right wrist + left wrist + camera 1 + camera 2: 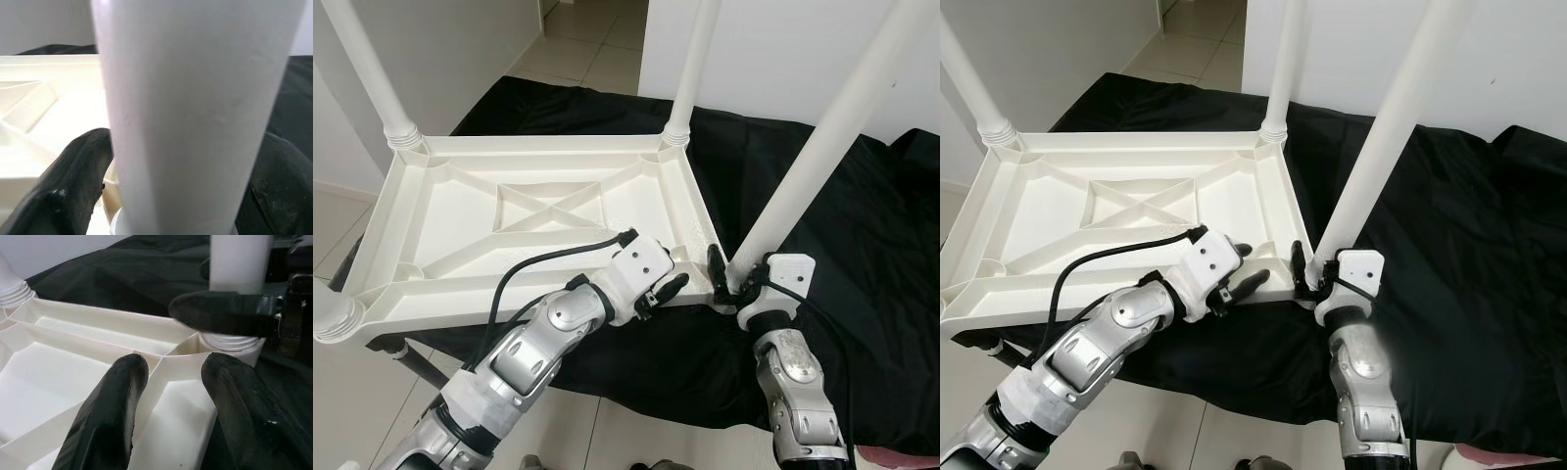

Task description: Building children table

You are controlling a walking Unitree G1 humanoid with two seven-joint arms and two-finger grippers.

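A white plastic table top (460,211) lies upside down on a black cloth, ribs facing up. White legs stand in its far-left corner (372,69) and far-right corner (690,69). A third leg (822,137) rises from the near-right corner, and my right gripper (736,274) is shut around its base; its fingers (73,181) press on both sides of the leg (195,98). My left gripper (1246,266) is open at the near rim beside that corner, its fingers (107,416) straddling a rib without squeezing it. A ribbed collar (333,318) shows at the near-left corner.
The black cloth (862,245) drapes a low stand and hangs over its near edge. A dark frame bar (416,364) sticks out below at the left. Pale tiled floor (587,49) and white walls lie beyond and to the left.
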